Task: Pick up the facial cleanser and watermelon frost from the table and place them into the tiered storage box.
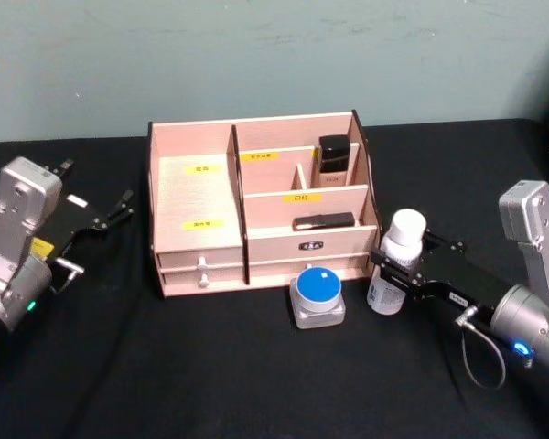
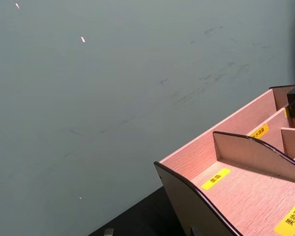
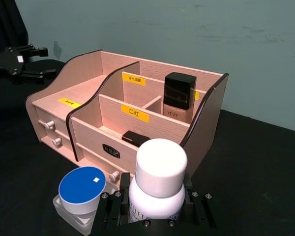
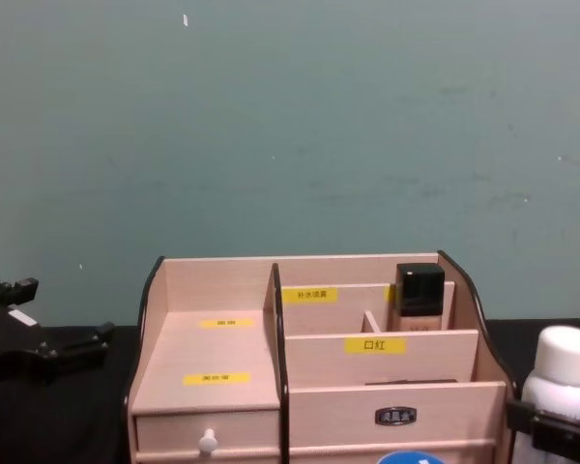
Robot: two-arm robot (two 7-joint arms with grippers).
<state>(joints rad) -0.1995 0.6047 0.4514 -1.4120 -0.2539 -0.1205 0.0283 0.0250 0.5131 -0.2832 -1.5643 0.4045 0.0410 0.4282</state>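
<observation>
The facial cleanser (image 1: 405, 233), a white bottle with a rounded white cap, stands on the black table just right of the tiered storage box (image 1: 197, 197). My right gripper (image 1: 391, 274) is shut on its upper body, and in the right wrist view the fingers (image 3: 113, 209) hug the bottle (image 3: 160, 167) on both sides. The watermelon frost (image 1: 317, 291), a squat clear jar with a blue lid, sits in front of the box, left of the bottle (image 3: 82, 186). My left gripper (image 1: 101, 194) hovers open to the left of the box, holding nothing.
A beige bottle with a square black cap (image 1: 334, 155) stands in the box's back right compartment. A flat dark item (image 1: 323, 221) lies in the compartment in front of it. The box's left shelf (image 2: 246, 196) is bare. A teal wall (image 4: 290, 126) rises behind the table.
</observation>
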